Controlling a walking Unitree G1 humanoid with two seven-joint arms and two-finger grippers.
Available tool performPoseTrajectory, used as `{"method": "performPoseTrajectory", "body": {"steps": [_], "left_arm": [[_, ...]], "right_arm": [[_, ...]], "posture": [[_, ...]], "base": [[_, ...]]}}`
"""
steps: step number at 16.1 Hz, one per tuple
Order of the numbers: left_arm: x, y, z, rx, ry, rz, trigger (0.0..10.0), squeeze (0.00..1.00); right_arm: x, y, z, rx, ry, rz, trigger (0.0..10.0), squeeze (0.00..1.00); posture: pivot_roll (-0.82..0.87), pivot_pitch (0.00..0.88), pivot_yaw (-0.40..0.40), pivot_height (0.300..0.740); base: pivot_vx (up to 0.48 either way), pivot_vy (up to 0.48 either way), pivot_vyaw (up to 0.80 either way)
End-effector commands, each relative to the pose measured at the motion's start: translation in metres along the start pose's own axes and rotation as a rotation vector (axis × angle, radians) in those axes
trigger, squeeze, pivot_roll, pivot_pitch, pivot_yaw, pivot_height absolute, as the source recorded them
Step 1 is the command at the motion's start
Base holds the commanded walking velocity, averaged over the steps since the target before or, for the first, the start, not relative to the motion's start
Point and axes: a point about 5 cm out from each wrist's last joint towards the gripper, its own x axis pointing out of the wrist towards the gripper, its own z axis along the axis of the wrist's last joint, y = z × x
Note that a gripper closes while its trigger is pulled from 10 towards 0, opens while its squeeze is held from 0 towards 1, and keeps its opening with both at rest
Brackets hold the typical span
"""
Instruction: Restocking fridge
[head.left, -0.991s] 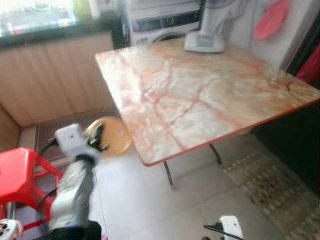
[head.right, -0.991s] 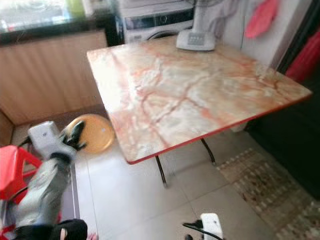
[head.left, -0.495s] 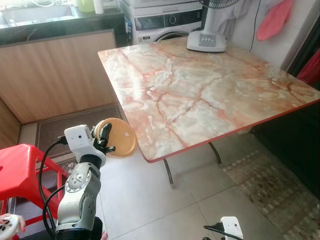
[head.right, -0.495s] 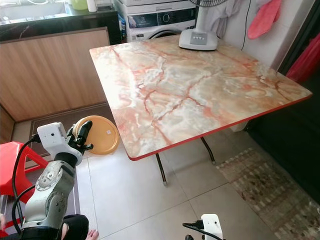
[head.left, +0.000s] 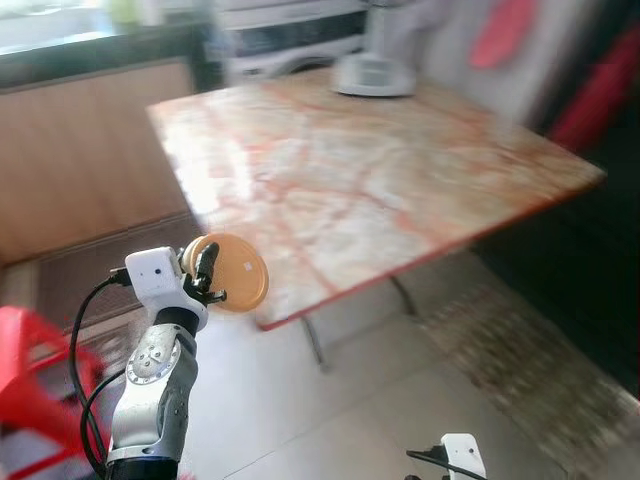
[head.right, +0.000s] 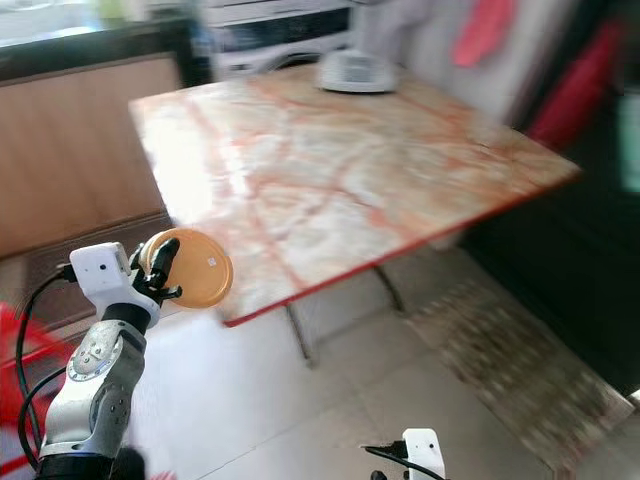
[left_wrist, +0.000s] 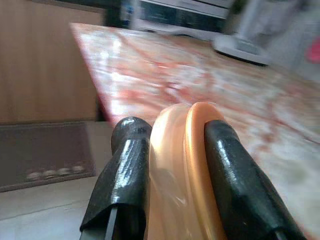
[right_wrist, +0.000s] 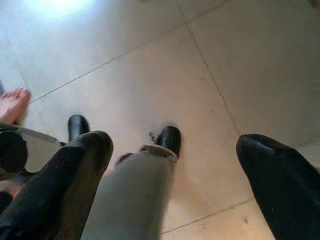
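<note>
Orange lid edge-on in left gripper, beside marble table

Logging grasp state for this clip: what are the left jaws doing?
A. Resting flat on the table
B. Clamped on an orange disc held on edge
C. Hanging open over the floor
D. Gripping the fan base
B: the left wrist view shows the two fingers pressed on either side of the orange disc, held in the air beside the table.
</note>
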Motion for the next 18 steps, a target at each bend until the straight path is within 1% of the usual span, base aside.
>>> {"method": "performPoseTrajectory", "body": {"steps": [1, 2, 4, 5, 6, 8, 9, 10, 12, 15, 16, 18], "left_arm": [[0.0016, -0.003, 0.0033, 0.023, -0.015, -0.018, 10.0, 0.0], [0.0009, -0.0073, 0.0014, 0.013, -0.011, -0.036, 10.0, 0.0], [0.0007, -0.0078, 0.0006, 0.013, -0.012, -0.036, 10.0, 0.0], [0.0008, -0.0091, 0.0011, 0.022, -0.015, -0.048, 10.0, 0.0], [0.0009, -0.0097, 0.0012, 0.026, -0.017, -0.053, 10.0, 0.0], [0.0007, -0.0086, 0.0, 0.033, -0.013, -0.036, 10.0, 0.0], [0.0011, -0.0083, 0.0003, 0.031, -0.015, -0.033, 10.0, 0.0], [0.0013, -0.0085, 0.0002, 0.023, -0.015, -0.031, 10.0, 0.0], [0.0015, -0.0096, 0.0003, 0.019, -0.016, -0.038, 10.0, 0.0], [0.0013, -0.007, 0.0007, 0.049, -0.025, -0.019, 10.0, 0.0], [0.0016, -0.0055, 0.0011, 0.05, -0.025, -0.009, 10.0, 0.0], [0.0026, -0.0053, 0.0012, 0.02, -0.022, -0.01, 10.0, 0.0]], "right_arm": [[-0.0006, -0.0011, -0.0031, 0.012, 0.01, -0.005, 10.0, 0.0], [-0.0007, -0.0015, -0.0039, 0.014, 0.014, -0.009, 10.0, 0.0], [-0.0008, -0.0019, -0.004, 0.012, 0.016, -0.01, 10.0, 0.0], [-0.0011, -0.003, -0.0037, 0.01, 0.016, -0.014, 10.0, 0.0], [-0.0012, -0.0033, -0.0036, 0.009, 0.016, -0.015, 10.0, 0.0], [-0.0011, -0.0035, -0.0032, 0.016, 0.012, -0.017, 10.0, 0.0], [-0.0011, -0.0033, -0.0028, 0.016, 0.011, -0.016, 10.0, 0.0], [-0.001, -0.0032, -0.0024, 0.006, 0.013, -0.012, 10.0, 0.0], [-0.0011, -0.0038, -0.0023, 0.017, 0.012, -0.018, 10.0, 0.0], [-0.0012, -0.0044, -0.0014, 0.007, 0.013, -0.015, 10.0, 0.0], [-0.0012, -0.0045, -0.0014, 0.006, 0.013, -0.014, 10.0, 0.0], [-0.0013, -0.0048, -0.0011, 0.001, 0.015, -0.013, 10.0, 0.0]], "posture": [[0.08, 0.0, -0.004, 0.74], [0.08, 0.0, -0.006, 0.74], [0.08, 0.0, -0.008, 0.74], [0.08, 0.0, -0.014, 0.74], [0.08, 0.0, -0.015, 0.74], [0.08, 0.0, -0.014, 0.74], [0.08, 0.0, -0.015, 0.74], [0.08, 0.0, -0.016, 0.74], [0.08, 0.0, -0.016, 0.74], [0.08, 0.0, -0.02, 0.74], [0.08, 0.0, -0.02, 0.74], [0.09, 0.0, -0.023, 0.74]], "base": [[0.0, -0.472, -0.8], [0.0, 0.0, 0.0], [0.0, 0.0, 0.0], [0.0, 0.0, -0.8], [0.0, 0.0, 0.0], [0.0, 0.0, 0.0], [0.0, -0.304, 0.0], [0.0, 0.0, 0.0], [0.0, 0.0, 0.0], [0.0, 0.0, 0.0], [0.0, -0.412, 0.0], [0.0, 0.0, -0.8]]}}
